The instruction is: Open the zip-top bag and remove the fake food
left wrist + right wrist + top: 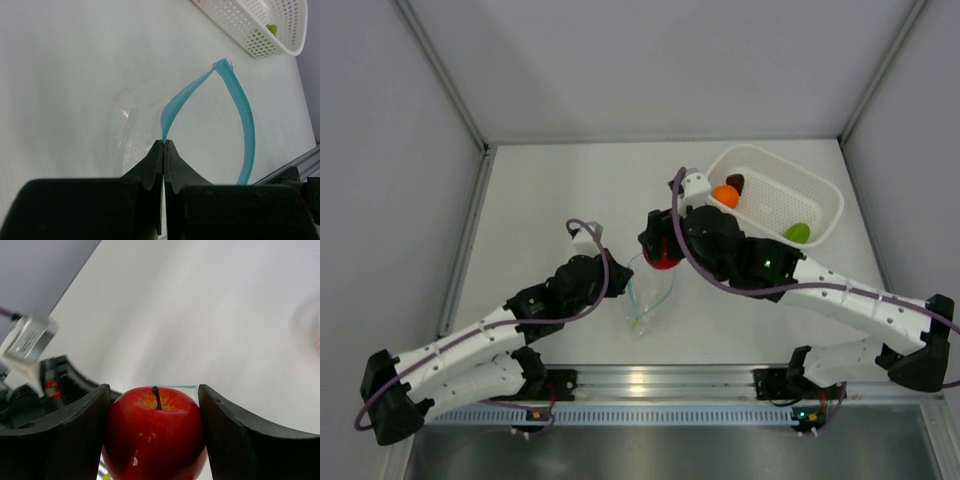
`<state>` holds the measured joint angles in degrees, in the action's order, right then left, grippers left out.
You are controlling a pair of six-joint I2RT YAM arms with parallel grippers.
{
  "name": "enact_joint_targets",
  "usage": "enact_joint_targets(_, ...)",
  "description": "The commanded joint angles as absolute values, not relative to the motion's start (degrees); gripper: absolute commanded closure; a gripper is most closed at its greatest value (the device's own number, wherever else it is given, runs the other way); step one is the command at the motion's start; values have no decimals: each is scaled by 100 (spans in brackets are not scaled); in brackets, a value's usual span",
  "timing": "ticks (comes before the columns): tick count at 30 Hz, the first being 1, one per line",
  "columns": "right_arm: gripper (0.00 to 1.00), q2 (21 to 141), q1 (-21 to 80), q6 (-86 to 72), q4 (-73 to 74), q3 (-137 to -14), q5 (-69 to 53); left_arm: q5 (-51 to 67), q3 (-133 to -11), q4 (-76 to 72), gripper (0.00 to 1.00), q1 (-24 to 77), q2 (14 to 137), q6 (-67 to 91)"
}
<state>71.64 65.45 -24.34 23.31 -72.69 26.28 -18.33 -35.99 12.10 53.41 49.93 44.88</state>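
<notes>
The bag (132, 130) is thin clear plastic, crinkled and shiny, its zip strip (246, 125) smooth translucent teal. The apple (155, 440) has glossy red skin. The basket (250, 35), upper right of the left wrist view, is white perforated plastic. The counter (60, 75) is matt white. The fingers (235, 440) of the right tool (153, 392) are matt black; the rail (650, 382) is bright metal.

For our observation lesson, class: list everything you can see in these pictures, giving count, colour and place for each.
zip-top bag: one, clear with teal zip strip, open, table centre
red apple: one, red, held above the bag's open mouth
orange piece: one, orange, in the basket
maroon piece: one, dark maroon, beside the orange piece
green piece: one, lime green, basket's near end
basket: one, white perforated, far right
table: one, white
left gripper: one, black, pinching the zip strip
right gripper: one, black, gripping the apple
</notes>
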Motion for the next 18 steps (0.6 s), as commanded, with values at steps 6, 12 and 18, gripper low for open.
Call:
enact_joint_targets(6, 67, 6705, 4293, -1995, 2733, -7523, 2505, -1960, -3683, 1160, 100, 5370, 4685, 4465)
enact_joint_targets(12, 67, 7003, 2553, -2074, 2812, -7391, 1855, -1942, -3744, 1248, 100, 5370, 4667, 4412)
enact_joint_targets(18, 67, 7680, 1391, -2171, 3128, -7769, 1653, -1977, -3841, 1432, 100, 5370, 4597, 4359)
